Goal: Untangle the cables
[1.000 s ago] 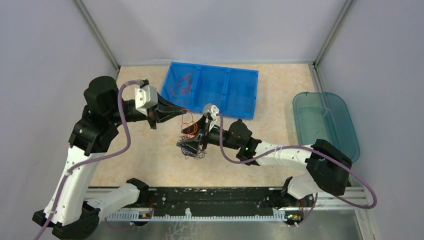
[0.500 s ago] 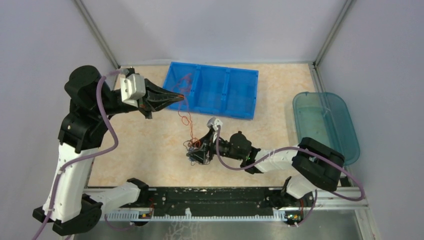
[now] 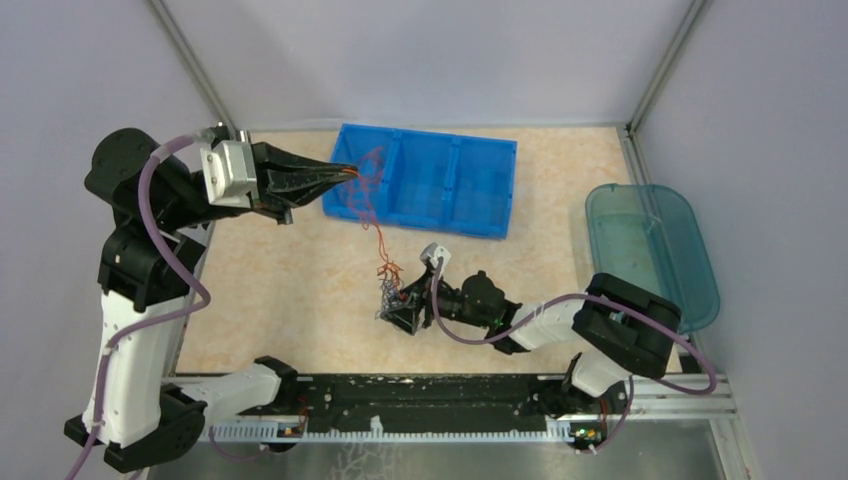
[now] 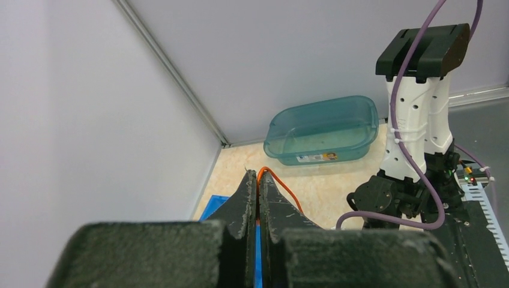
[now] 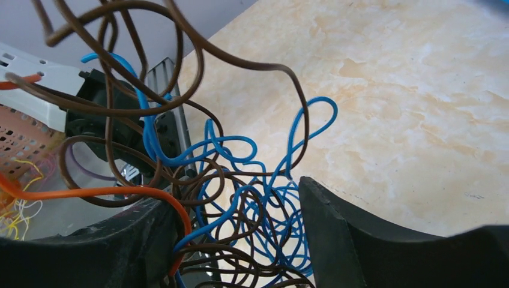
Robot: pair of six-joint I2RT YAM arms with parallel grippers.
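Note:
The cables are a clump (image 3: 393, 298) of thin blue, brown and orange wires low over the table, left of middle. My right gripper (image 3: 402, 308) is open around the clump; in the right wrist view its jaws (image 5: 237, 195) stand partly apart with blue (image 5: 264, 198) and brown loops packed between them. One orange cable (image 3: 373, 218) runs up from the clump to my left gripper (image 3: 348, 172), which is raised beside the blue bin's left end. In the left wrist view the left gripper (image 4: 258, 175) is shut on that orange cable (image 4: 282, 187).
A blue three-compartment bin (image 3: 478, 148) stands at the back middle, with red wire in its left compartment. A teal tub (image 3: 650, 250) sits at the right, also in the left wrist view (image 4: 324, 129). Grey walls enclose the table.
My left gripper has risen and moved back left, drawing the orange cable out longer. My right gripper has moved with the clump toward the near edge and lower.

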